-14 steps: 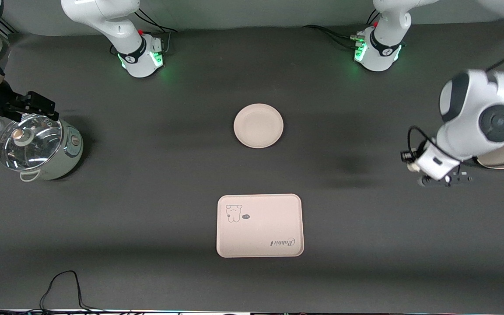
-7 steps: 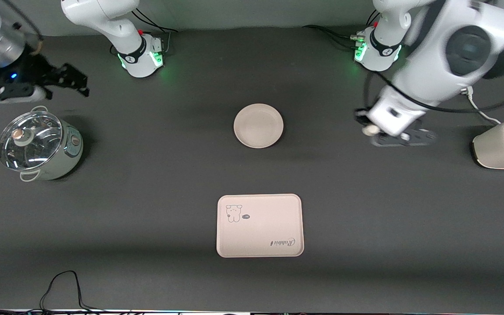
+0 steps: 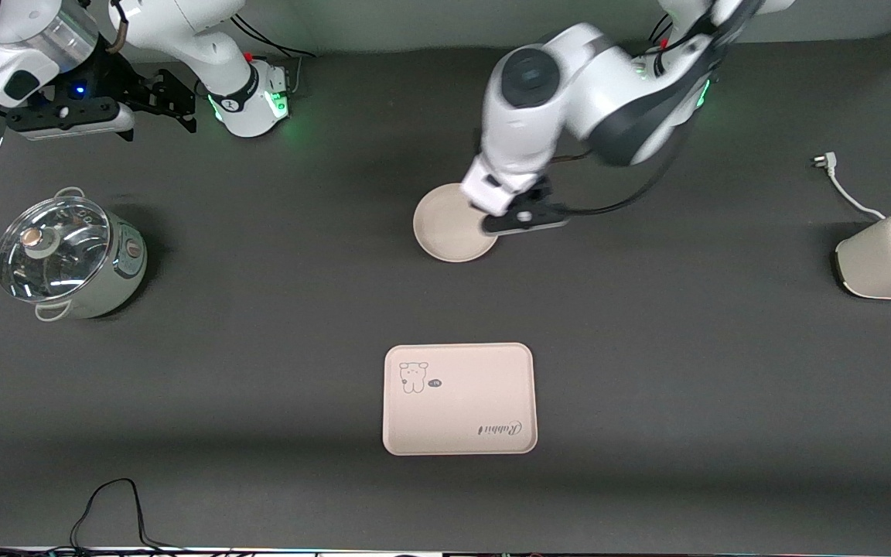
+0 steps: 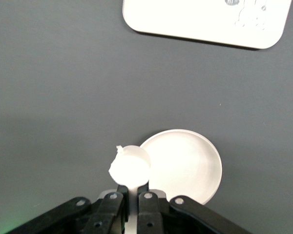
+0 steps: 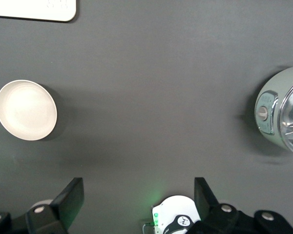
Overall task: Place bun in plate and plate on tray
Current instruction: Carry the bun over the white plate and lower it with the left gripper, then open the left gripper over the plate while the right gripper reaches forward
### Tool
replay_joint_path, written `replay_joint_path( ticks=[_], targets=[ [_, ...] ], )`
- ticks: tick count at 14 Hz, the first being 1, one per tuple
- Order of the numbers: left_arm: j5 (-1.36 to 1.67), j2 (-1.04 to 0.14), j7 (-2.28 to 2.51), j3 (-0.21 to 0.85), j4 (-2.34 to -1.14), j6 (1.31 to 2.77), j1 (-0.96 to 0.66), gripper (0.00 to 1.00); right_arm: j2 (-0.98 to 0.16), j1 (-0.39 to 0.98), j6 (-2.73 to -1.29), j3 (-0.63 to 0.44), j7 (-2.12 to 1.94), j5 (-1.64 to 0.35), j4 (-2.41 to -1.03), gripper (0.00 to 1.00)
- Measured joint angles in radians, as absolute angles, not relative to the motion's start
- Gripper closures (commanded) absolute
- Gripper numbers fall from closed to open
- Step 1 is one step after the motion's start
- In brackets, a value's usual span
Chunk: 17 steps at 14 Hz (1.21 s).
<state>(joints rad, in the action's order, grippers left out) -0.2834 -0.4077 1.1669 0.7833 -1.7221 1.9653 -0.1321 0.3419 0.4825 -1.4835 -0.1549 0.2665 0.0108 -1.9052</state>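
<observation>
Your bun (image 4: 130, 167) sits clamped in the left gripper (image 4: 131, 192), over the plate (image 3: 445, 228) rim at mid-table, not its centre. Release here and it may roll off onto the table. The tray (image 3: 459, 398) waits near the front edge. The right gripper (image 5: 136, 202) idles, spread wide.

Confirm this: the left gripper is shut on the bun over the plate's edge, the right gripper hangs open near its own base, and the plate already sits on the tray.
One thing is wrong: the plate is not on the tray. The front view shows it on the bare table, farther from the front camera than the tray. The rest holds: the left gripper is shut on the bun over the plate's edge, and the right gripper hangs open near its base.
</observation>
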Motion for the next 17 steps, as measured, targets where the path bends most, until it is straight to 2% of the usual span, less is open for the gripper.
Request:
replay_joint_path(
  ticks=[4, 7, 10, 11, 12, 13, 17],
  targets=[
    [-0.491, -0.644, 1.375, 0.772, -1.719, 2.109, -0.235, 1.0, 0.348, 0.53, -1.536, -0.153, 0.317, 0.007, -1.967, 0.0],
    [-0.536, -0.716, 1.413, 0.722, -1.719, 2.149, -0.293, 1.0, 0.348, 0.531, -1.554, -0.161, 0.318, -0.002, -1.992, 0.0],
    [-0.537, -0.739, 1.453, 0.678, -1.751, 2.234, -0.347, 1.0, 0.349, 0.53, -1.557, -0.181, 0.318, -0.04, -1.996, 0.0],
    [-0.537, -0.74, 1.464, 0.675, -1.77, 2.252, -0.354, 0.67, 0.348, 0.53, -1.56, -0.196, 0.318, -0.062, -2.0, 0.0],
    [-0.537, -0.74, 1.471, 0.675, -1.783, 2.258, -0.357, 0.17, 0.348, 0.53, -1.563, -0.212, 0.316, -0.076, -2.002, 0.0],
    [-0.537, -0.74, 1.477, 0.674, -1.79, 2.261, -0.358, 0.0, 0.348, 0.53, -1.565, -0.223, 0.314, -0.083, -2.003, 0.0],
    [-0.554, -0.74, 1.485, 0.672, -1.795, 2.268, -0.358, 0.0, 0.339, 0.531, -1.579, -0.23, 0.313, -0.098, -2.007, 0.0]
  ],
)
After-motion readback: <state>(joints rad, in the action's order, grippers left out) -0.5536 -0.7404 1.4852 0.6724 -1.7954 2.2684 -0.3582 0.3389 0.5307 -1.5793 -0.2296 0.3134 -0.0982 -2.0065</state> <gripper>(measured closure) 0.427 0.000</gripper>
